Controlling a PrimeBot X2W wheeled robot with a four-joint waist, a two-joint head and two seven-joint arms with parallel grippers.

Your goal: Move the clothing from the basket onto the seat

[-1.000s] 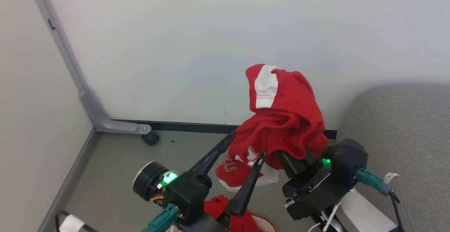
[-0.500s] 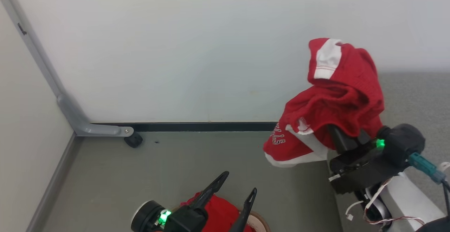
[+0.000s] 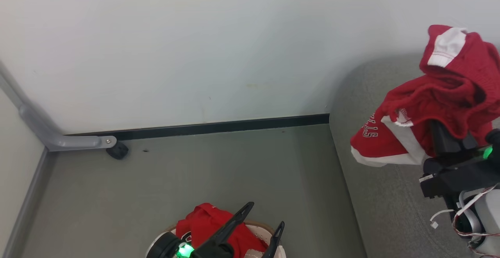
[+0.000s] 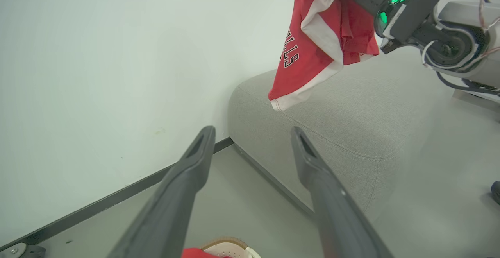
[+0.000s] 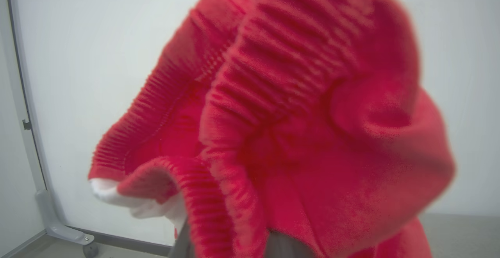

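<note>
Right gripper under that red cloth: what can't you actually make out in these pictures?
Right gripper: fingertips buried under the red shorts in the head view; open or shut unclear.
Right wrist view: the red shorts are a blurred close-up.
Basket: cut off by the head view's bottom edge, left gripper in front.

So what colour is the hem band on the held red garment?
White, on the soft red fabric garment; clearest in the left wrist view.

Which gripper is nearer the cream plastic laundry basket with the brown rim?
Left. The left gripper hovers open directly above the basket; the right gripper is off over the large grey fabric seat, carrying a red-and-white garment.
</note>
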